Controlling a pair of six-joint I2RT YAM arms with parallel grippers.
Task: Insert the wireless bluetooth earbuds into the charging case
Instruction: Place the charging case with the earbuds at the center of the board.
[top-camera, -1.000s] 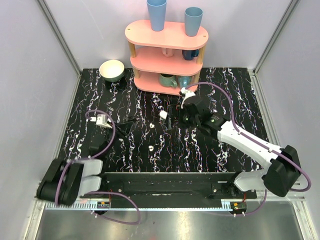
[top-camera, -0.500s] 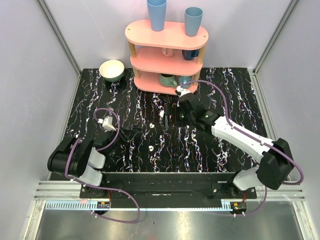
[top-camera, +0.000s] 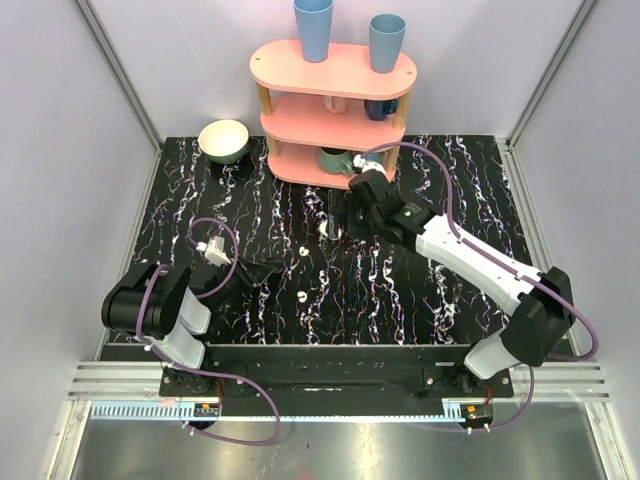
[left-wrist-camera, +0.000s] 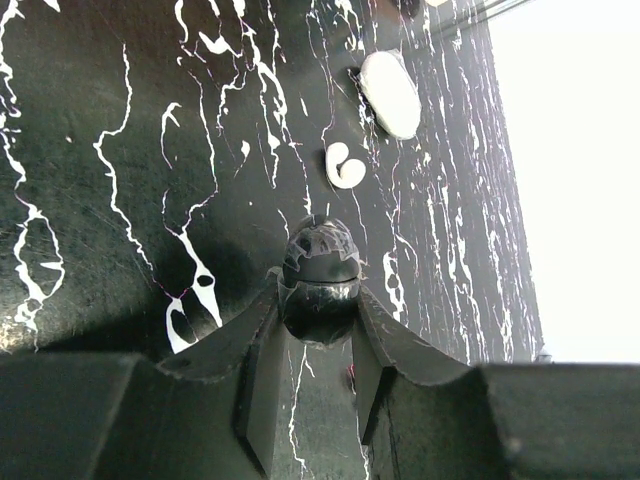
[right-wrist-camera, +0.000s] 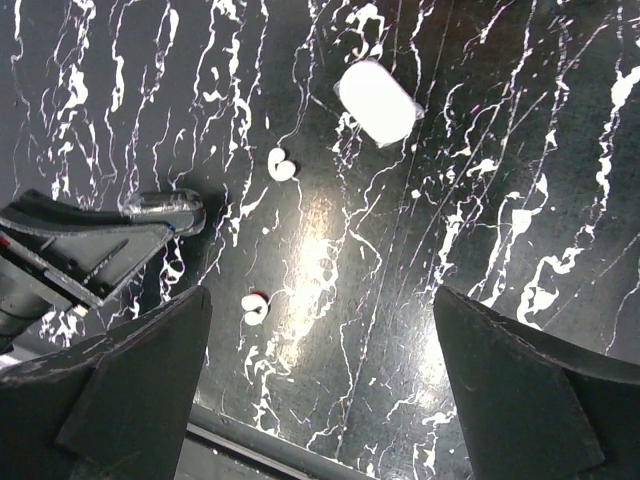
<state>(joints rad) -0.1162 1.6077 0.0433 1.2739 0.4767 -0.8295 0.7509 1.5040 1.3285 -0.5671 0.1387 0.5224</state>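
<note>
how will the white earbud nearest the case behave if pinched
Probably slippery: the earbud looks glossy and rounded, so it may squirt out of a pinch. Likely very light, being far smaller than the charging case, so a nudge could skid it across the smooth table. Its lobed shape suggests it wobbles rather than rolls far.

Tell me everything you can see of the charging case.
The charging case is a small, smooth white pebble of glossy-looking plastic, oblong with rounded corners. It lies flat on the black, white-veined table and seems closed; no seam or lid shows clearly. Only the table touches it: the nearest earbud lies apart from it. From above, it sits mid-table, in front of the pink shelf.
</note>
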